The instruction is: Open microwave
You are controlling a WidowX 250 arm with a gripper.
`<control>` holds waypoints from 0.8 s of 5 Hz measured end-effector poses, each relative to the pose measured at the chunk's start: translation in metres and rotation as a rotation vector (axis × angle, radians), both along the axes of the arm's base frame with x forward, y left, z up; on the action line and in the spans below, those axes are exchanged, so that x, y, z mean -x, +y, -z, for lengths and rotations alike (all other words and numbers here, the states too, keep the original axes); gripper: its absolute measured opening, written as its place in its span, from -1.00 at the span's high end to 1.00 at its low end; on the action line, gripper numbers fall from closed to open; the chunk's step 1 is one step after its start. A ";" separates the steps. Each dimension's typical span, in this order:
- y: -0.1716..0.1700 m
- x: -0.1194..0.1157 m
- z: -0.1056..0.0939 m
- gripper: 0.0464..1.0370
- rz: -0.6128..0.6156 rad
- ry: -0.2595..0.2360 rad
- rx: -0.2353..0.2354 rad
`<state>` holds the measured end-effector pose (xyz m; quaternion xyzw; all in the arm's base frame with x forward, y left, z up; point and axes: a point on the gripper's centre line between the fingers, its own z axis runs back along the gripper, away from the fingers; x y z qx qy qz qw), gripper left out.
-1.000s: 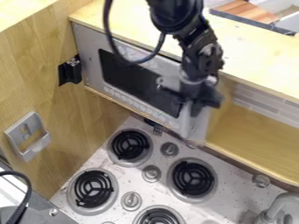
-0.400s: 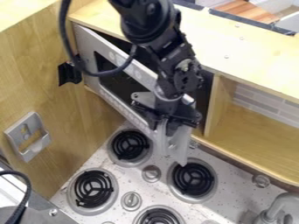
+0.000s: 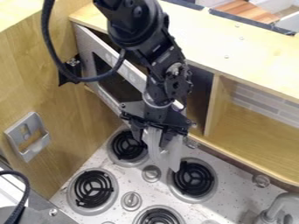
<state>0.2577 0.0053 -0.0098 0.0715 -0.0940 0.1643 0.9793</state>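
The black gripper hangs low in front of the microwave, above the stove between the rear burners. The grey microwave door is hinged at the left and stands partly open, angled out over the stove. Its dark window shows left of the arm. Behind the door, the dark inside of the microwave shows right of the arm. The wrist and gripper cover the door's free edge, so whether they touch it cannot be made out.
Below are the stove top with black coil burners and knobs, and a faucet at the lower right. A wooden shelf compartment lies right of the microwave. A wooden wall with a grey holder stands left.
The gripper has moved left and down, out from the microwave front toward the stove. The door has swung from nearly shut to partly open, a little wider in the last half second.
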 end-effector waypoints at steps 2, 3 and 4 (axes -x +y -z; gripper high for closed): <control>-0.001 -0.004 -0.003 -0.93 0.006 0.005 -0.005; 0.002 0.000 -0.016 -0.93 -0.042 0.001 -0.043; 0.000 0.002 -0.053 -0.93 -0.090 -0.069 -0.097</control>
